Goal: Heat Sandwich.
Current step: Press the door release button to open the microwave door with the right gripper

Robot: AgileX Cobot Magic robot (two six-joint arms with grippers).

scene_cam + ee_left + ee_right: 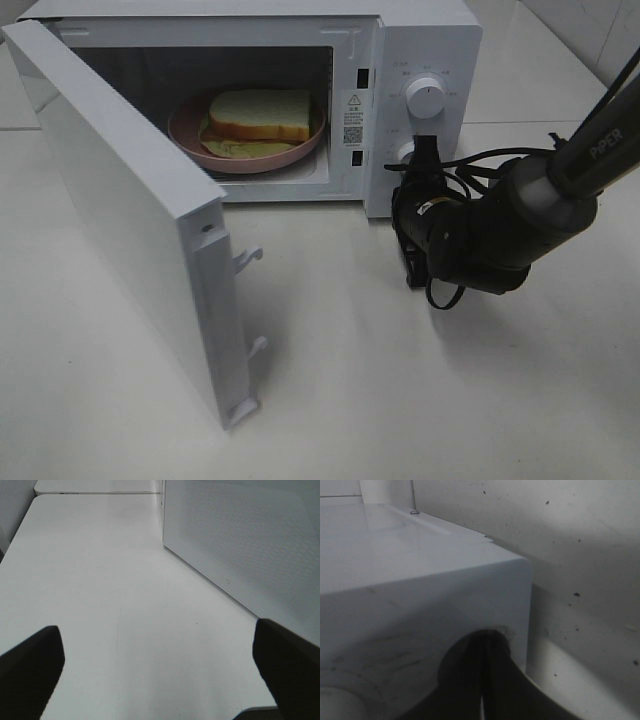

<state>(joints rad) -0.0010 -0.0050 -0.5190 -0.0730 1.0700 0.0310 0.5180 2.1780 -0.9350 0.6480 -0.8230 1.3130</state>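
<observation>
The sandwich (260, 115) lies on the pink plate (245, 160) inside the open microwave (425, 40), the right gripper (485, 650) has its fingers pressed together at the microwave's lower knob (405, 152), and the left gripper (157, 630) has its fingers spread wide beside the microwave's open door.

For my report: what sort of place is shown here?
Probably a robot test bench arranged like a kitchen: a white microwave on a white table, a sandwich on a pink plate inside, and a robot arm at its dials.
</observation>
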